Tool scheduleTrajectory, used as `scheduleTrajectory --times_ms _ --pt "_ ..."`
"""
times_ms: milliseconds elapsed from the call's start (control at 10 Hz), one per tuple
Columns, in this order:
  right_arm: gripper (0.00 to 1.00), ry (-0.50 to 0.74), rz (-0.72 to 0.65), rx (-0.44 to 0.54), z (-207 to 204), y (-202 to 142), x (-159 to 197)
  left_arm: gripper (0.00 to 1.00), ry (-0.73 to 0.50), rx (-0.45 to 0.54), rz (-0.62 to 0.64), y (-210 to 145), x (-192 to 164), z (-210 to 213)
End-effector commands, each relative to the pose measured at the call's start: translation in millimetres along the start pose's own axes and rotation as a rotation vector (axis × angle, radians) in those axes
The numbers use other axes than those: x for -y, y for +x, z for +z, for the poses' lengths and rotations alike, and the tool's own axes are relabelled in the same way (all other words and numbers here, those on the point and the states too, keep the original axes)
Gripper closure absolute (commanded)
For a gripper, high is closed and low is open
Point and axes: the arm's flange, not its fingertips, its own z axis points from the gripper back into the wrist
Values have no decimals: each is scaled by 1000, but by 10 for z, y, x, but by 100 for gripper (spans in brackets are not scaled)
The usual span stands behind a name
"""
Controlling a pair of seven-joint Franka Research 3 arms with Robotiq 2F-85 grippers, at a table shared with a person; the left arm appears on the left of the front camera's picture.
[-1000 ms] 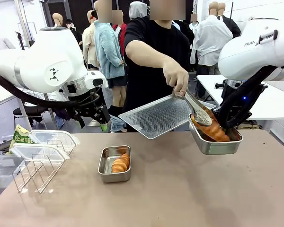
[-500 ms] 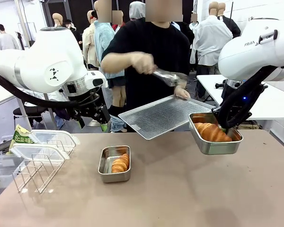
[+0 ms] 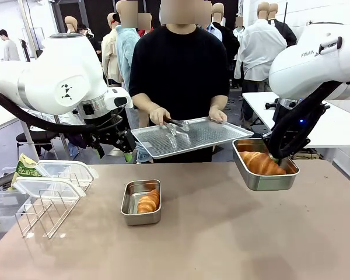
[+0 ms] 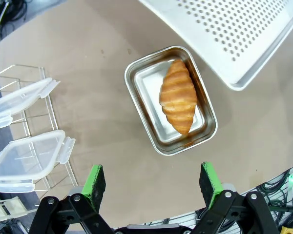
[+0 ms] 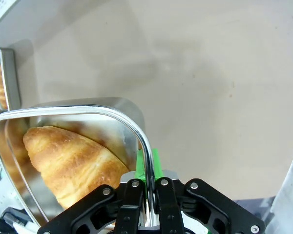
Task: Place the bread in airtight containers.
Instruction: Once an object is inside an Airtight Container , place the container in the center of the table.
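The right jaws pinch the rim of a tub (image 3: 265, 182) held above the desk (image 3: 221, 233) at 3 o'clock, with a croissant (image 3: 261, 163) inside. The left jaws stand wide, at 10 o'clock from a second tub (image 3: 128, 201) on the desk, which holds another croissant (image 3: 149, 201). At 12 o'clock a person holds a tray (image 3: 192, 137) and tongs (image 3: 176, 125).

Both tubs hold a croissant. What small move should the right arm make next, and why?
Probably lower the held tub onto the table. The right gripper is shut on its rim and holds it in the air with a croissant inside. The person's tray is apart from it. Setting it down would likely come before any lid goes on.
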Motion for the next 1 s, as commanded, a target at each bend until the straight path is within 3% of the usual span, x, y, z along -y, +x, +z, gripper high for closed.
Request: scheduleTrajectory --times_ms 0,900 --pt "100 1 4 6 14 -9 -13 0 0 2 2 19 -10 10" --pt "100 1 4 6 14 -9 -13 0 0 2 2 19 -10 10"
